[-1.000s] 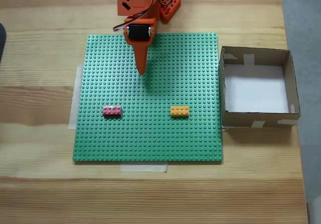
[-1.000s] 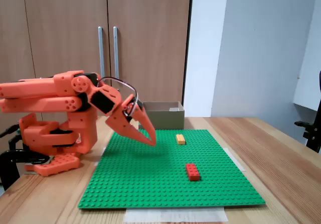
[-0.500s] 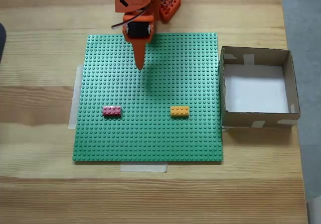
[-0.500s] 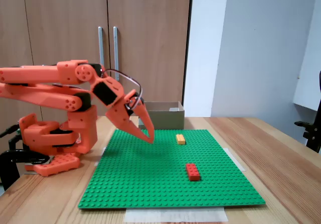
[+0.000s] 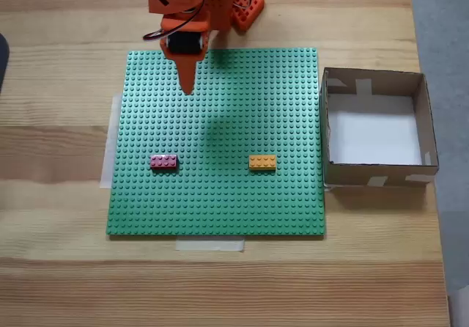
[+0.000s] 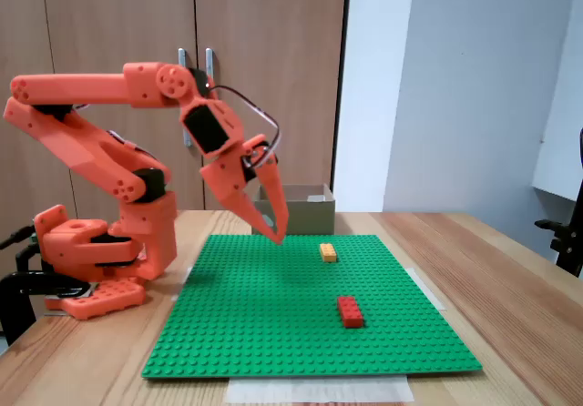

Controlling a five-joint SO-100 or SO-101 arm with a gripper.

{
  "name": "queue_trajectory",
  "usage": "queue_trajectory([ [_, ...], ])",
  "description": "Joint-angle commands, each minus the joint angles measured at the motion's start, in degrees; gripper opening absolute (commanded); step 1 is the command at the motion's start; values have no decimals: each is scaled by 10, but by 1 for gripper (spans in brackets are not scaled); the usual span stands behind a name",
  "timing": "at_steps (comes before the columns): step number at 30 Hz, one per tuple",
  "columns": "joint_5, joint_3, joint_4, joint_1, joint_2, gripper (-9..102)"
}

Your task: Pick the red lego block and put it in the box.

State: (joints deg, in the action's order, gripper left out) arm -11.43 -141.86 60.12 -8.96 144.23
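The red lego block (image 5: 163,161) lies on the left part of the green baseplate (image 5: 220,202); in the side-on fixed view the same block (image 6: 350,310) sits nearest the camera. The box (image 5: 374,173), brown cardboard with a white floor, stands off the plate's right edge and holds nothing; it shows behind the arm (image 6: 296,213) from the side. My orange gripper (image 5: 187,89) hangs point-down over the plate's far left area, well above the studs (image 6: 276,235). Its fingers are shut with nothing between them, and it is well short of the red block.
An orange-yellow brick (image 5: 262,163) sits on the plate to the right of the red one (image 6: 327,252). The arm's base (image 6: 96,251) stands on the wooden table behind the plate. Pale tape strips hold the plate's edges. Cupboard doors stand behind the table.
The arm has lifted and swung left in the top-down view; the shut gripper's tip is higher above the plate and farther back. The bricks and the box have not moved.
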Motion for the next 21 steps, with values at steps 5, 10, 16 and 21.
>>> queue_trajectory([
  [5, -38, 91, 45, -14, -70, -1],
  [10, -64, 138, 83, -25, -117, 9],
  [16, -79, 178, 98, -40, -184, 20],
  [21, -79, 230, 110, -46, -243, 27],
])
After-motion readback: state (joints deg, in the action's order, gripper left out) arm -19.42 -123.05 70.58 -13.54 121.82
